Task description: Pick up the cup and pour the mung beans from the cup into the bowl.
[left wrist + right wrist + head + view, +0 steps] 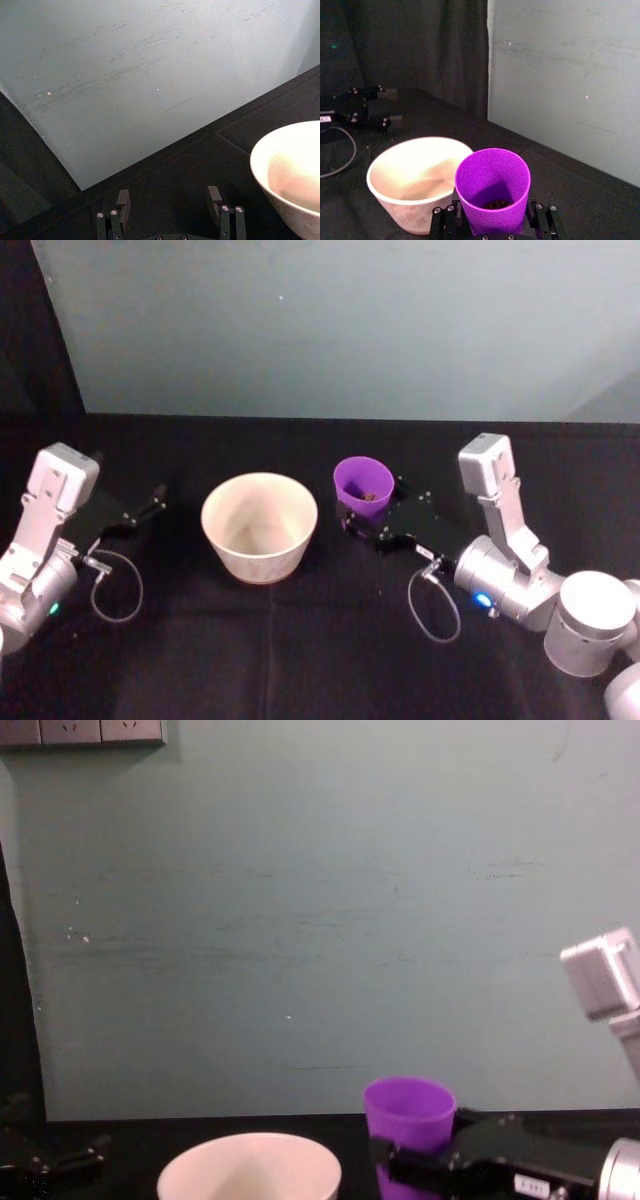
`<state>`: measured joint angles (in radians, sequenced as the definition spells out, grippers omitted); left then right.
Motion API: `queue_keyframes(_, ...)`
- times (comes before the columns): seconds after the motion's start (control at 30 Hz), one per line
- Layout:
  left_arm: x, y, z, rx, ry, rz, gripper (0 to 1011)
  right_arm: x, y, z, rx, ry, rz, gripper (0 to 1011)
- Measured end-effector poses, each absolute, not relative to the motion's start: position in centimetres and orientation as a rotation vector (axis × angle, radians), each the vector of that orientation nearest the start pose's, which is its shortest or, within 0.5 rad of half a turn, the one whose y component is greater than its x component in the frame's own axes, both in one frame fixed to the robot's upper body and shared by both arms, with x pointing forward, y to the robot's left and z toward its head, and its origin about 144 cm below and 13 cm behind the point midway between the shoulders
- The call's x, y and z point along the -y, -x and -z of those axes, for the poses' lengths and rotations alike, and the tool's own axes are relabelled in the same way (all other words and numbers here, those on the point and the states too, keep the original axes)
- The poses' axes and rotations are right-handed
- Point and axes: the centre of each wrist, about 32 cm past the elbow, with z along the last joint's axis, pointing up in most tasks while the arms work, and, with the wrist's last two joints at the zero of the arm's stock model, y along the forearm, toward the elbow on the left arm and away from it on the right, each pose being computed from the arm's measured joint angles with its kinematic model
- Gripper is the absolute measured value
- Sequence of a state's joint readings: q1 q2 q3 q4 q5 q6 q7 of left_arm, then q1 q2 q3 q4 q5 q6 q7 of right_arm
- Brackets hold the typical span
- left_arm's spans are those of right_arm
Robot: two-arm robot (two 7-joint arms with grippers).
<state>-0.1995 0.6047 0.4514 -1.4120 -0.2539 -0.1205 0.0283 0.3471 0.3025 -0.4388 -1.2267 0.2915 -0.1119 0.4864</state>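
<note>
Black surface is carrying a wide round white bowl, the right tool clamping a purple plastic cup upright just beside it for pouring, the left tool idling with fingers apart.

I see a pale blue-green wall, faintly scuffed, behind the black cloth-covered surface; a dark curtain hangs beside it, outlets up high.

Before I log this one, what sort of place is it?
Probably a robotics lab bench, not a home: a table under black cloth, a plain pale-green backdrop, wall sockets high up, and just a cup and bowl staged on the cloth.
</note>
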Motion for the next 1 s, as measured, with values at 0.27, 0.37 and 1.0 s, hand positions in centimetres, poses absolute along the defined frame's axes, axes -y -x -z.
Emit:
queue_keyframes(0.27, -31.0, -48.9, -114.0, 0.285, -0.305, -1.248, 1011, 22.8, -53.0, -116.2, 0.054, 0.11, 0.827, 726)
queue_keyframes(0.37, -31.0, -48.9, -114.0, 0.285, -0.304, -1.248, 1012, 22.9, -52.7, -116.8, 0.043, 0.114, 0.844, 726)
queue_keyframes(1.0, -31.0, -48.9, -114.0, 0.285, -0.305, -1.248, 1011, 23.9, -52.2, -117.7, 0.009, 0.097, 0.918, 726)
